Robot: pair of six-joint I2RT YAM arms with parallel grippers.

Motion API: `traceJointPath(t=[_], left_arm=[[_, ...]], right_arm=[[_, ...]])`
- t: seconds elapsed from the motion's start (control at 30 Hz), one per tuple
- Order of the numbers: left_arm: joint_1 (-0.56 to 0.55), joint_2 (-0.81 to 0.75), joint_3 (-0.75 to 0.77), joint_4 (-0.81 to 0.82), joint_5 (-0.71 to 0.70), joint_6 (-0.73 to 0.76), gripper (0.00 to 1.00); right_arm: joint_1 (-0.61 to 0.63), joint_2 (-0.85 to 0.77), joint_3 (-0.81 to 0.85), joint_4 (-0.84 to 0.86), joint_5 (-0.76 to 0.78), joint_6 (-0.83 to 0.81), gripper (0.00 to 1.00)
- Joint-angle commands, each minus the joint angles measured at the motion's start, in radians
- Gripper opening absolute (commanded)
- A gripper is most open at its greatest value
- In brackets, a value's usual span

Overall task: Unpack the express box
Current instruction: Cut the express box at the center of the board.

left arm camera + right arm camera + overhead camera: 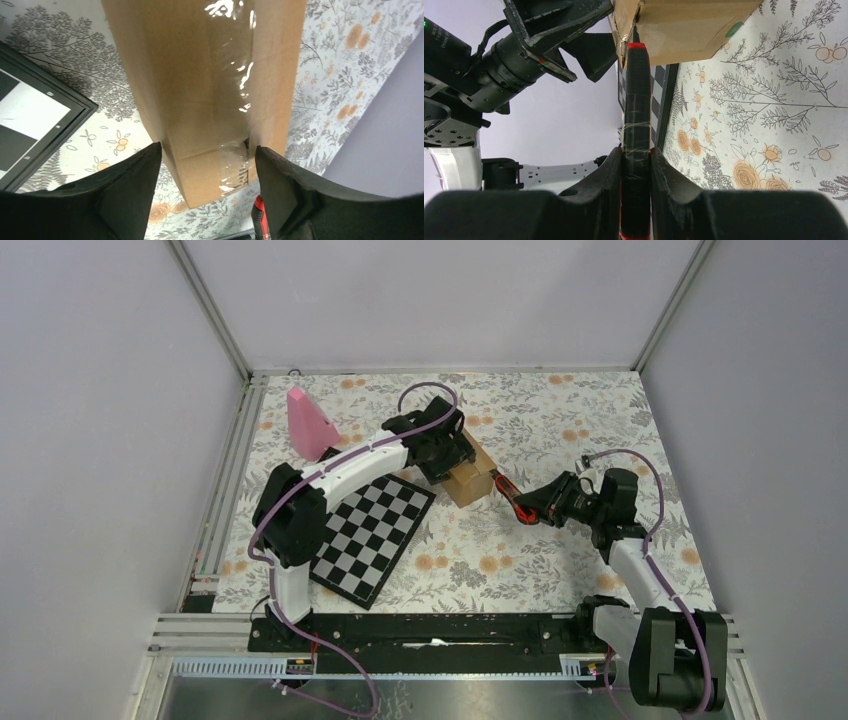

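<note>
Express box [470,478] sits mid-desk [560,420], beside the chessboard [375,535]. Left gripper [207,155] straddles it, jaws spread, no clamp visible. Right gripper [636,155] is closed on the cutter [636,90], tip at the taped seam. I reckon we're slitting tape. Next I'd steady the box and draw along the seam.

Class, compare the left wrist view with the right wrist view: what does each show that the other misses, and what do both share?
Left wrist only: clear tape running along the express box, flanked by the left gripper. Right wrist only: the right gripper clamped on the cutter, whose tip is at the box's corner; the box's green mark. Shared: box, cutter, chessboard, floral cloth.
</note>
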Motion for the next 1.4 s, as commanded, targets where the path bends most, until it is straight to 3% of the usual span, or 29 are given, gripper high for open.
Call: traceJointPath(t=[0.0, 0.33, 0.67, 1.37], left_arm=[[-0.005, -0.030, 0.038, -0.058, -0.077, -0.015, 0.70], [-0.008, -0.030, 0.053, -0.068, -0.091, -0.008, 0.63], [-0.020, -0.028, 0.086, -0.070, -0.084, -0.007, 0.50], [-0.028, -0.090, -0.018, 0.083, -0.015, -0.047, 0.47]], right_arm=[[0.017, 0.011, 0.028, 0.042, -0.021, 0.007, 0.00], [0.038, 0.009, 0.008, 0.068, -0.008, 0.019, 0.00], [0.048, 0.009, -0.007, 0.093, -0.004, 0.032, 0.00], [0.098, -0.008, -0.047, 0.171, 0.016, 0.110, 0.00]])
